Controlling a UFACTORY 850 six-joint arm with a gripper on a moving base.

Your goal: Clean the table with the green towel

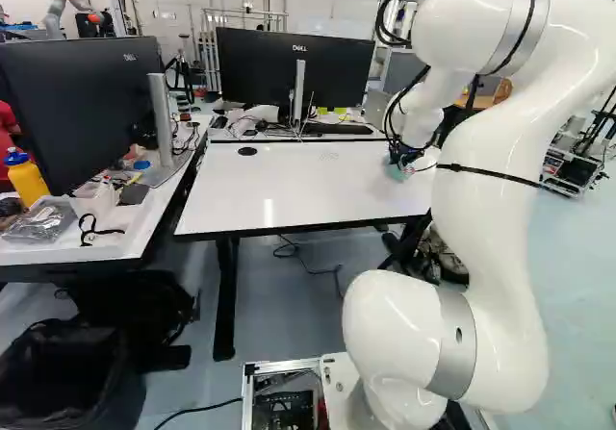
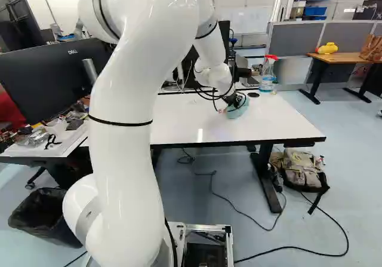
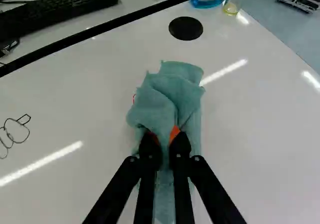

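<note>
The pincer (image 2: 234,102) is almost closed; its 2 fingers (image 3: 151,153) hold the green towel (image 3: 167,96) upon the white table (image 3: 260,134) under it.

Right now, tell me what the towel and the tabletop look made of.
Towel: soft, matte cloth, perhaps microfibre, judging by its folds and ragged edge. Tabletop: smooth, glossy, likely laminate, since bright reflections streak it; its core can't be told.

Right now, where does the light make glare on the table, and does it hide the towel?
Wrist view: bright streaks lie on the white table, one right beside the towel, but none covers the towel. Left base view: a small pale glare near the table's front edge. Right base view: a similar one, plus shine on the glossy arm.
</note>
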